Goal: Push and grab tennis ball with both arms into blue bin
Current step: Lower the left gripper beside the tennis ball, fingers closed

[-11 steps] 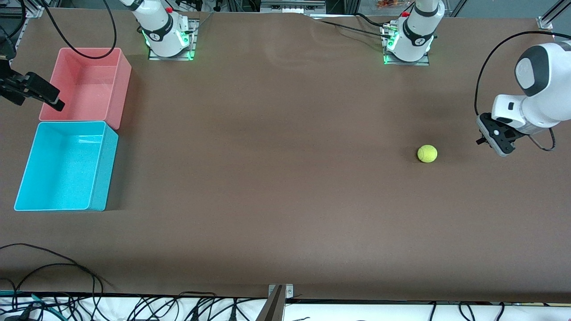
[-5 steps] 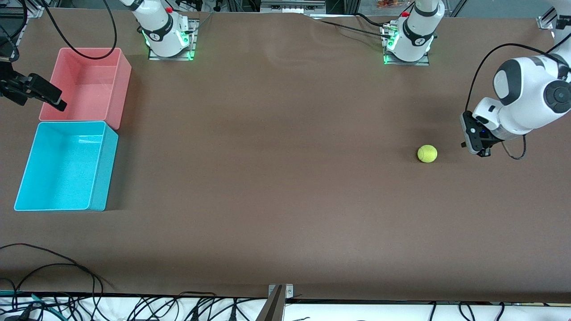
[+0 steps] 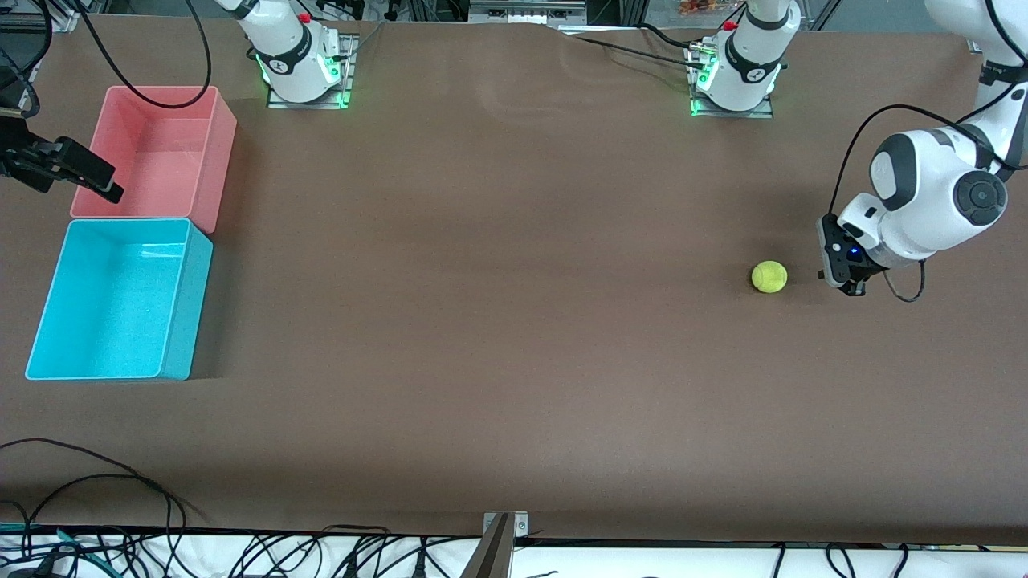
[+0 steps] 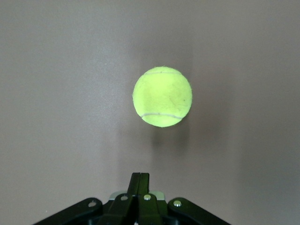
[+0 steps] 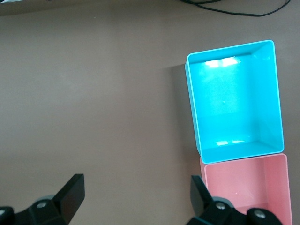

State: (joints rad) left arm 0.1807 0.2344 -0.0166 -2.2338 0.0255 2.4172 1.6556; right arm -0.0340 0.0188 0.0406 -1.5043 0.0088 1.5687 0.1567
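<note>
left hand (image 3: 843,277): fingers pressed together, empty, beside fuzzy yellow-green tennis ball (image 3: 769,276) | right hand (image 3: 100,183): spread wide, empty, over pink plastic tub (image 3: 221,160)

Yellow-green tennis ball (image 3: 769,277) with a pale curved seam, bright cyan blue bin (image 3: 48,309) with a lighter rim, pink bin (image 3: 225,136), matte brown tabletop (image 3: 498,321), white arms with dark grey joint caps, black left hand (image 3: 843,281), black right hand (image 3: 100,181)
</note>
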